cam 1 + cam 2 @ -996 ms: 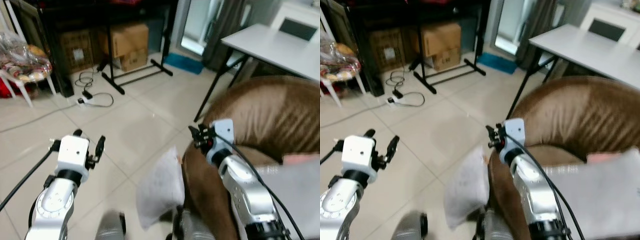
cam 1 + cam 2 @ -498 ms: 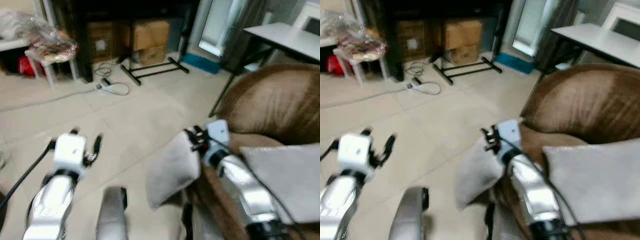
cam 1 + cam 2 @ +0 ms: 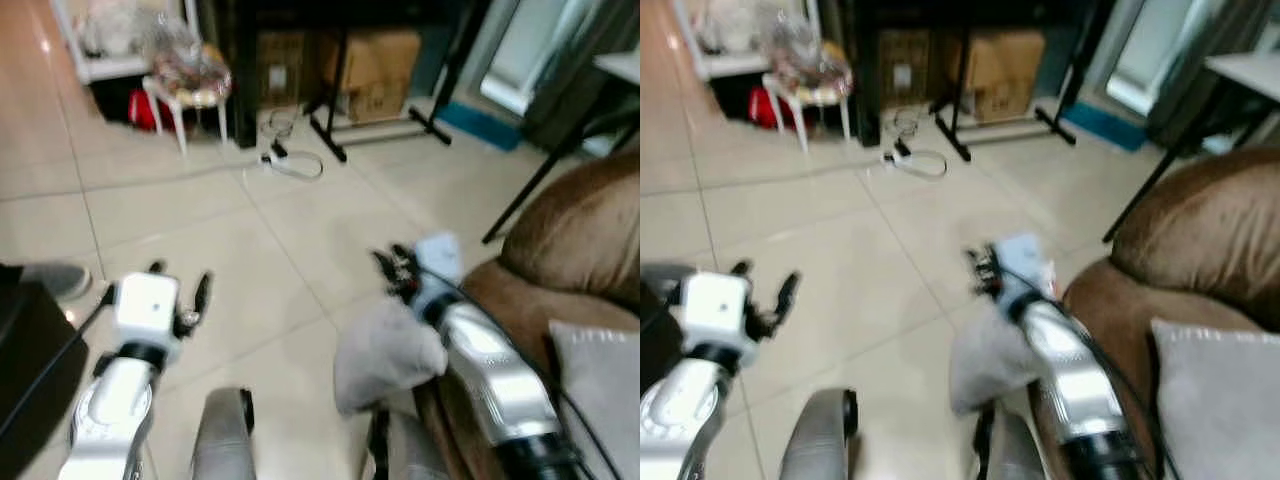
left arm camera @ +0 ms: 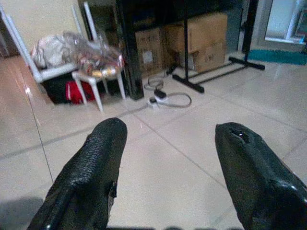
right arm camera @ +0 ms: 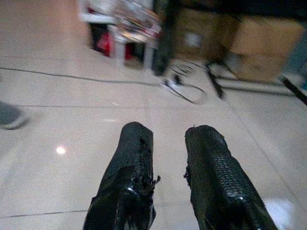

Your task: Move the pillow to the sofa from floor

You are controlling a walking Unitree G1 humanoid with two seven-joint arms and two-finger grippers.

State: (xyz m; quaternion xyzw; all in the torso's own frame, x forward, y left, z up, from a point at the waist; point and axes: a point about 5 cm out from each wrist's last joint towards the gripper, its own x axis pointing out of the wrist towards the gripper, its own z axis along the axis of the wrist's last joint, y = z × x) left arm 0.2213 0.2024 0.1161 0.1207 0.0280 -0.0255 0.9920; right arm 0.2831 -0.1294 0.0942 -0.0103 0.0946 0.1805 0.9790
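Beside sofa (image 3: 575, 255) edge, pillow (image 3: 385, 350), open tiles (image 3: 200, 240)

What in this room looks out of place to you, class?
A grey pillow lies on the tiled floor, leaning against the brown sofa rather than on it, just below the right arm. A white cable also sprawls loose on the floor.

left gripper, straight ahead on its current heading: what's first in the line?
Judging by the wrist view, the left gripper is open and aimed over bare floor tiles. The first thing beyond looks like the white power strip and cable, then the black stand's foot. Depth is unclear, so it may simply meet the floor first.
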